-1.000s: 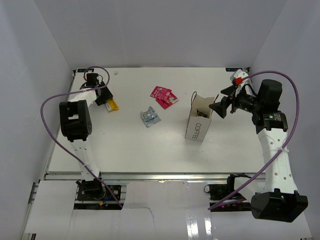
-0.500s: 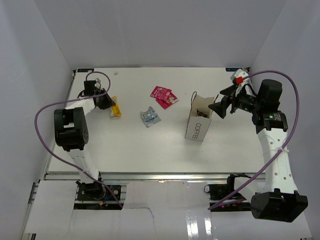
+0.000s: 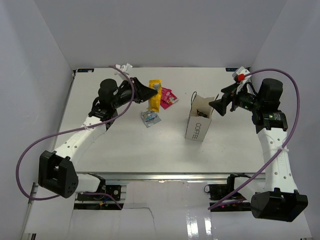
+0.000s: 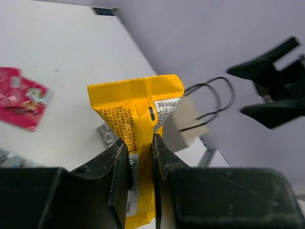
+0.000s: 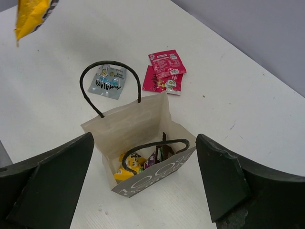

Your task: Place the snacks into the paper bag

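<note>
Left pincer (image 4: 140, 143): two black fingers pressed onto the lower half of one yellow packet (image 4: 136, 107), gripping it along its centre seam. The packet is a flat, glossy foil pouch with a crimped, ribbed top edge and fine print on its back. It is held upright and clear of the bench (image 3: 125, 145). The left arm reaches diagonally from its base at the near left corner, elbow low and wrist raised, the pincer pointing right; a purple cable (image 3: 30, 155) loops beside it.

On the bench near the held packet lie three loose packets. Two red-pink ones (image 5: 164, 71) are flat, shiny and overlapping. One silver-blue packet (image 5: 108, 81) lies just beside them, apart, on the nearer side.

Right pincer (image 5: 145, 179): fingers spread wide, holding nothing, poised over the open mouth of the paper bag (image 5: 133, 124). From the top view it sits at the bag's upper right rim; contact cannot be judged. The right arm rises from the near right corner, forearm upright and wrist bent left.

The bag is one small white rectangular sack of matt paper, standing upright right of centre, lettered "COFFEE" on its side, with two thin dark loop handles (image 5: 109, 64). Inside lie a yellow packet (image 5: 126, 164) and darker wrappers, purple and brown; their number is unclear.
</note>
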